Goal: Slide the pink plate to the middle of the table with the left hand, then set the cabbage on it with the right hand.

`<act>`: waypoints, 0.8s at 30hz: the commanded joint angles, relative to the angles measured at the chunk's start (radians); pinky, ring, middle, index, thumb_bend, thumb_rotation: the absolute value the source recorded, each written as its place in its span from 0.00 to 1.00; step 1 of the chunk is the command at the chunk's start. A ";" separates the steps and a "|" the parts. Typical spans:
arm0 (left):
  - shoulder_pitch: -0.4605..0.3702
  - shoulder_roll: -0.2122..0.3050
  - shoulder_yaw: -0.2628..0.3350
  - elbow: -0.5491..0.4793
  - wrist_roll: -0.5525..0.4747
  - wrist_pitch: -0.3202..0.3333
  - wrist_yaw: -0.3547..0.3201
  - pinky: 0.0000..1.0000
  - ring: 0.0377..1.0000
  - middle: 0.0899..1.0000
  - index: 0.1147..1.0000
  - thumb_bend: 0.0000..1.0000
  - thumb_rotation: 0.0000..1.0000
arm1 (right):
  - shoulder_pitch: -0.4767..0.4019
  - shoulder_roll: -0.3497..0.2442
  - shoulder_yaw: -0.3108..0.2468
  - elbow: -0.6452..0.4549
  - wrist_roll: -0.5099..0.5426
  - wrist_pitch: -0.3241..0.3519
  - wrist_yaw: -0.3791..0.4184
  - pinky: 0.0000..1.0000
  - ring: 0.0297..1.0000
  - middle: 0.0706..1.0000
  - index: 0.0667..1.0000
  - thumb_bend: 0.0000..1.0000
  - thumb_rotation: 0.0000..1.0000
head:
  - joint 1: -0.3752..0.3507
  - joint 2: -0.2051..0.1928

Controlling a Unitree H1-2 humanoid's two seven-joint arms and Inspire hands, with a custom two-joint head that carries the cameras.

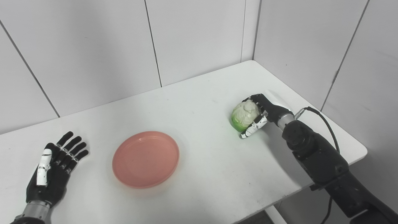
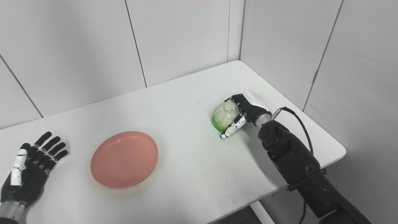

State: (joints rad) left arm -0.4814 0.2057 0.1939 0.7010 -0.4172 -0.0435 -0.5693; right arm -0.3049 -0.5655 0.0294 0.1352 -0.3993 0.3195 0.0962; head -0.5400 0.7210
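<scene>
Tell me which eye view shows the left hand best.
The left eye view: the left hand lies open, palm up, wholly in frame with its wrist, left of the pink plate. The right eye view pushes it to the corner and crops the wrist.

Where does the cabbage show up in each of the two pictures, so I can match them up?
Left eye view: the cabbage sits right of centre, on the table with the right hand wrapped around it.
Right eye view: the same cabbage appears nearer the middle, a little right of centre.
Shared landmark: the pink plate, to the left of the cabbage and nearer the front edge in both views.
</scene>
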 commanded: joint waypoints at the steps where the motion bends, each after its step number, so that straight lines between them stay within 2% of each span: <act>1: 0.108 -0.009 -0.001 0.048 -0.002 0.035 0.004 0.78 0.79 0.79 0.79 0.51 0.82 | -0.009 -0.005 -0.008 0.011 0.008 -0.048 -0.011 0.57 0.47 0.42 0.47 0.53 0.01 | 0.003 -0.001; 9: 0.111 -0.012 -0.001 0.036 -0.005 0.041 0.002 0.79 0.80 0.80 0.79 0.51 0.83 | -0.009 0.004 -0.007 0.003 -0.003 -0.024 -0.023 0.41 0.41 0.41 0.47 0.53 0.00 | 0.005 -0.002; 17: 0.114 -0.019 0.000 0.027 -0.003 0.041 0.013 0.78 0.79 0.79 0.79 0.51 0.82 | -0.004 0.028 -0.049 -0.010 0.039 -0.035 -0.040 0.39 0.41 0.41 0.48 0.53 0.00 | 0.016 -0.005; 24: 0.114 -0.026 -0.002 0.022 -0.005 0.039 0.012 0.79 0.80 0.80 0.80 0.52 0.81 | -0.010 0.063 -0.102 -0.082 0.099 -0.030 -0.042 0.36 0.41 0.42 0.48 0.53 0.00 | 0.024 -0.009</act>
State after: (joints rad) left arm -0.4667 0.2007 0.1943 0.6708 -0.4172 -0.0329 -0.5632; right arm -0.2860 -0.4933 -0.0526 0.1047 -0.3167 0.2961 0.0658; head -0.5170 0.7118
